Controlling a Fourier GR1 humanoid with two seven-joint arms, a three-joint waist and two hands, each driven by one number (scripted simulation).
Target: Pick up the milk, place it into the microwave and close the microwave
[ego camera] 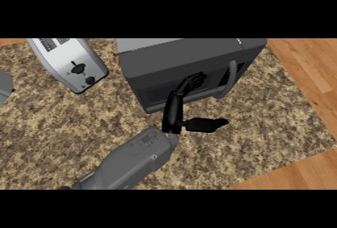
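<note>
The dark grey microwave (191, 55) stands at the top middle, and its door (158, 91) looks shut. A pale handle (230, 79) runs down the door's right side. My left hand (172, 116) reaches up to the door with straight fingers (191, 84) whose tips lie against its front, left of the handle. The thumb (209, 124) sticks out to the right. It holds nothing. The milk shows nowhere in the head view. My right hand is out of sight.
A silver toaster (74, 62) lies at the top left. A grey object (3, 87) pokes in at the left edge. The speckled counter (66, 133) gives way to wood (309, 71) at the right and lower right.
</note>
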